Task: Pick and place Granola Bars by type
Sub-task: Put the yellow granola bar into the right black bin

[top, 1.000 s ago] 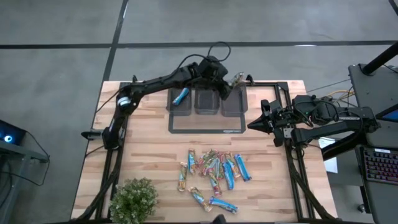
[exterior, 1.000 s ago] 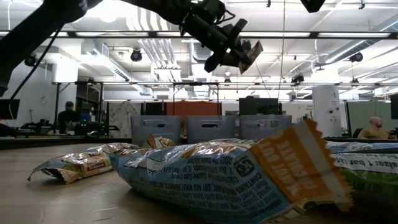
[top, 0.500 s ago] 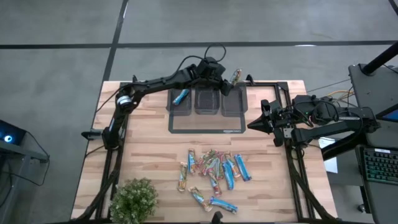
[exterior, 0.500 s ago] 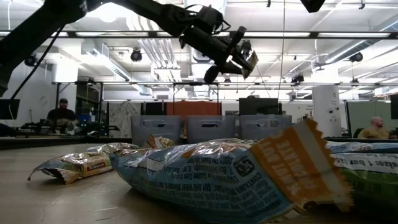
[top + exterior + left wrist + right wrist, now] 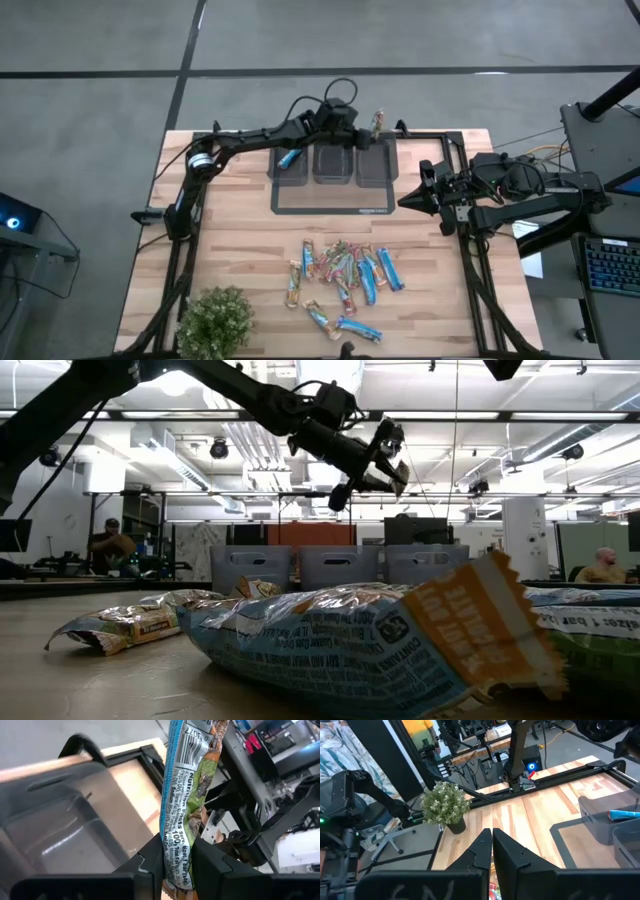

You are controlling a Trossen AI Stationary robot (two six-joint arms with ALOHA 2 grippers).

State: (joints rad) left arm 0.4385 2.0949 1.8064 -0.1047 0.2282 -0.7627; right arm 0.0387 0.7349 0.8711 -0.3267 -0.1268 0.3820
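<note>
Upper centre of the high view, the left gripper (image 5: pixel 372 128) is pinching a multicoloured granola bar (image 5: pixel 186 805); the right gripper (image 5: pixel 403 201) is waiting fully closed, empty.

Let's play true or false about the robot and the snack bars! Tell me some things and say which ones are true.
1. The left gripper is pinching a green granola bar. True.
2. The right gripper is holding a bar too. False: it is shut on nothing, waiting at the table's right side.
3. A blue bar lies in the leftmost bin. True.
4. The plant stands in a bin. False: it stands on the table's near left corner.
5. All bars are sorted. False: a pile of bars lies on the table.
</note>
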